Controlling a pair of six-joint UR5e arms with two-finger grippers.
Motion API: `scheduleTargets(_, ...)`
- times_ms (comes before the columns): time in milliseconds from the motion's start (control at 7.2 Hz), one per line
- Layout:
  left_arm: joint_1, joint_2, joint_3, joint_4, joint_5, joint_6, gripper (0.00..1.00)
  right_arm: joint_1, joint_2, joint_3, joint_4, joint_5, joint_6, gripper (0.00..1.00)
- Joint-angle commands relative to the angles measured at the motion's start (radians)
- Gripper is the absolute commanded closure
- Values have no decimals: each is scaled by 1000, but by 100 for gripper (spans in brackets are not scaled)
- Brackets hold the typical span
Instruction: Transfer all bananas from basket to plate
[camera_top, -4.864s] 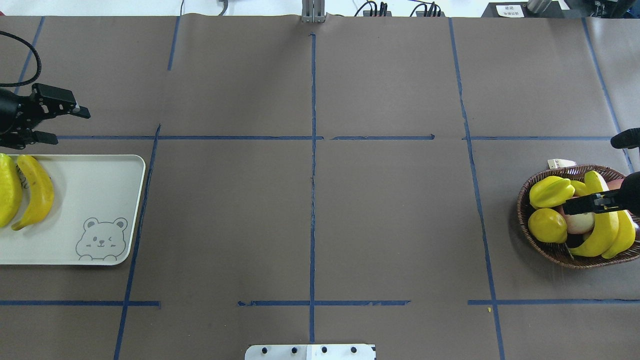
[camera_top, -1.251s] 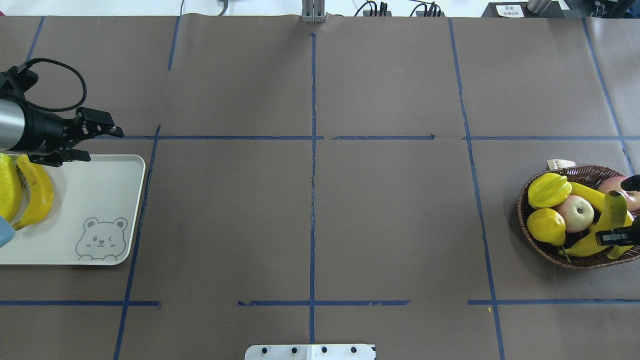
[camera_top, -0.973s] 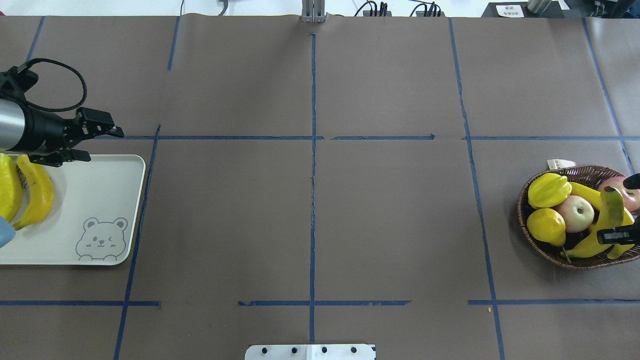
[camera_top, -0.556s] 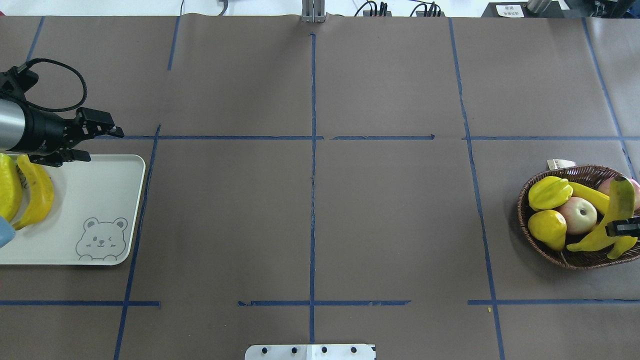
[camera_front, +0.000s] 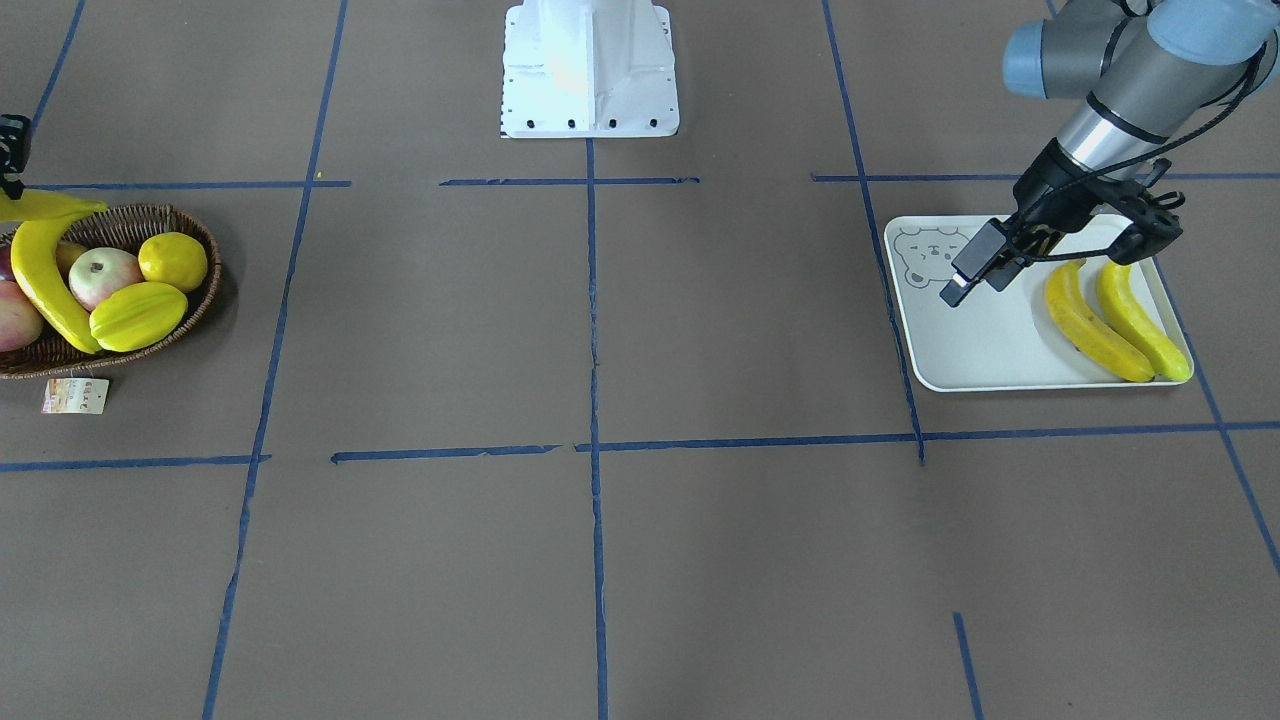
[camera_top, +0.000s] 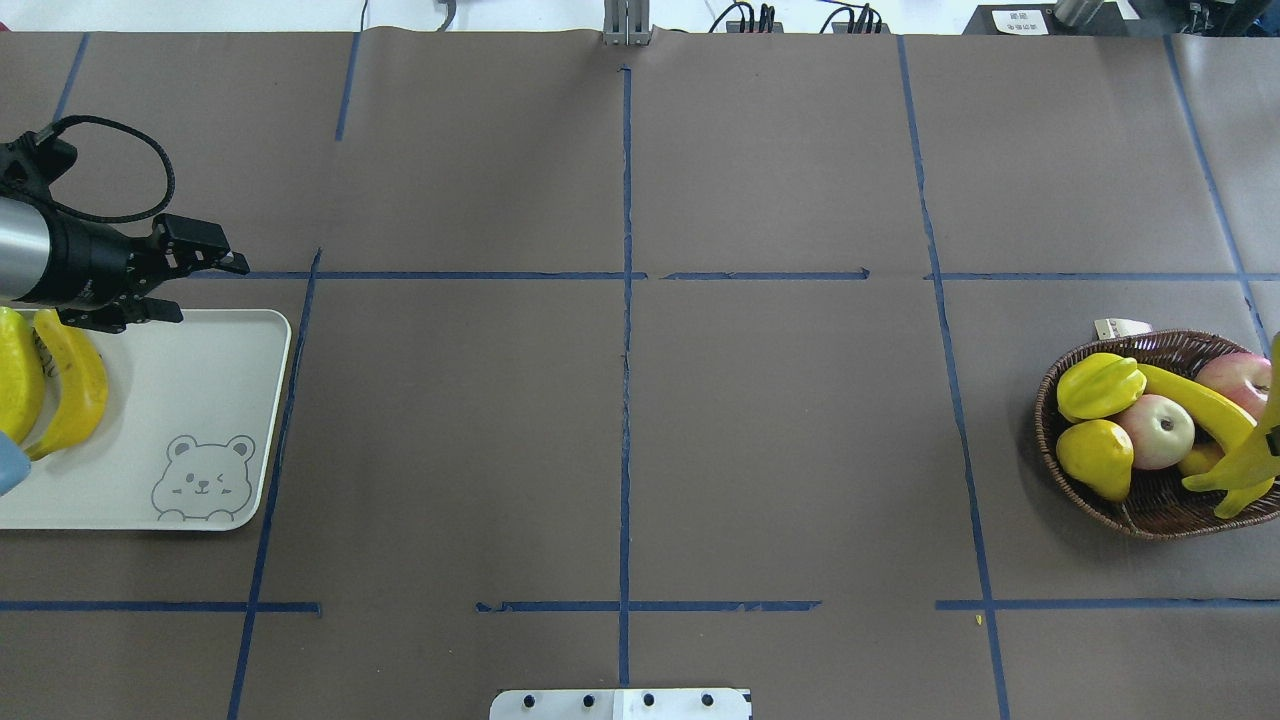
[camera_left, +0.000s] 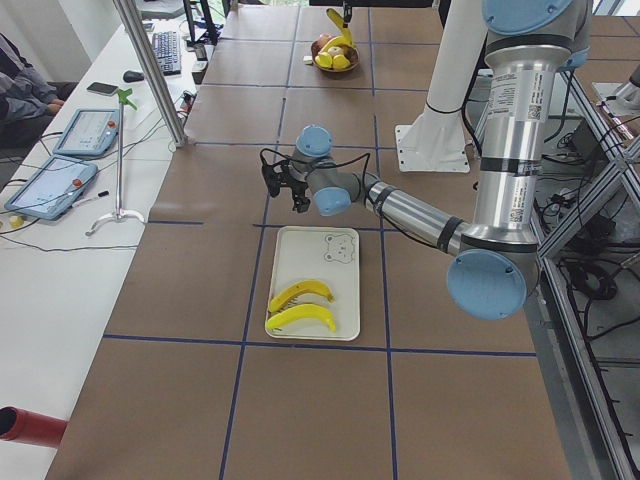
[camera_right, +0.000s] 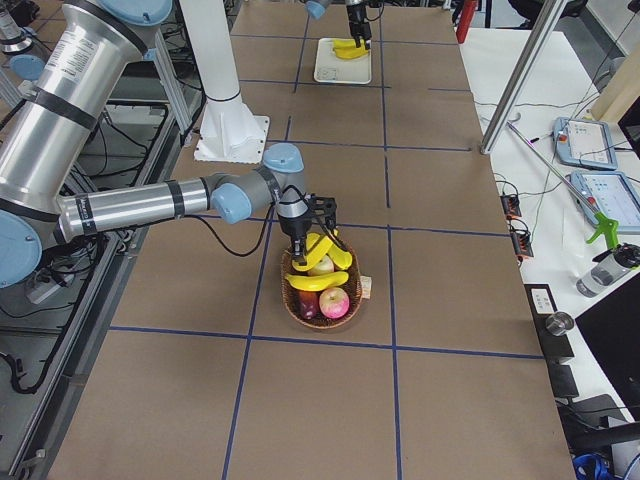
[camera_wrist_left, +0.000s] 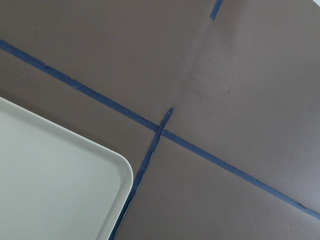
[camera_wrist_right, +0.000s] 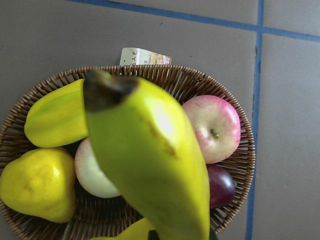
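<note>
My right gripper (camera_front: 12, 175) is shut on a yellow banana (camera_top: 1238, 465) and holds it lifted over the wicker basket (camera_top: 1140, 512); the held banana fills the right wrist view (camera_wrist_right: 150, 150). In the overhead view this gripper is almost off the right edge. A second banana (camera_top: 1195, 395) lies in the basket. Two bananas (camera_top: 75, 385) (camera_top: 15, 380) lie on the white bear plate (camera_top: 200, 400) at the left. My left gripper (camera_top: 200, 290) is open and empty, hovering over the plate's far edge.
The basket also holds a starfruit (camera_top: 1100, 385), a yellow lemon (camera_top: 1095, 457), two apples (camera_top: 1160, 430) (camera_top: 1240, 375) and a dark plum (camera_wrist_right: 220, 185). Its paper tag (camera_top: 1120, 327) lies beside it. The robot's base plate (camera_top: 620, 703) sits at the near table edge.
My right gripper has lifted the banana up out of the basket and toward the right edge. The left arm earlier moved in over the plate's edge and has since stayed still.
</note>
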Motion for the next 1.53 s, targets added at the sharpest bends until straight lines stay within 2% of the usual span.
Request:
scheduleTargets(0, 0, -6, -2, 0, 0, -14, 0, 58, 74, 19, -128, 4, -99, 100)
scheduleTargets(278, 12, -38, -2, 5, -3, -19, 0, 35, 285, 11, -299, 16, -99, 100)
scheduleTargets(556, 43, -110, 21, 6, -3, -80, 0, -25, 517, -1, -447, 71, -77, 100)
scheduleTargets(834, 58, -207, 38, 11, -9, -166, 0, -164, 694, -27, -497, 64, 93, 100)
scheduleTargets(1112, 69, -291, 66, 32, -17, -267, 0, -297, 853, -78, -497, -2, 291, 100)
scheduleTargets(1390, 69, -403, 49, 263, -154, -283, 0, -409, 923, -106, -497, -138, 370, 100)
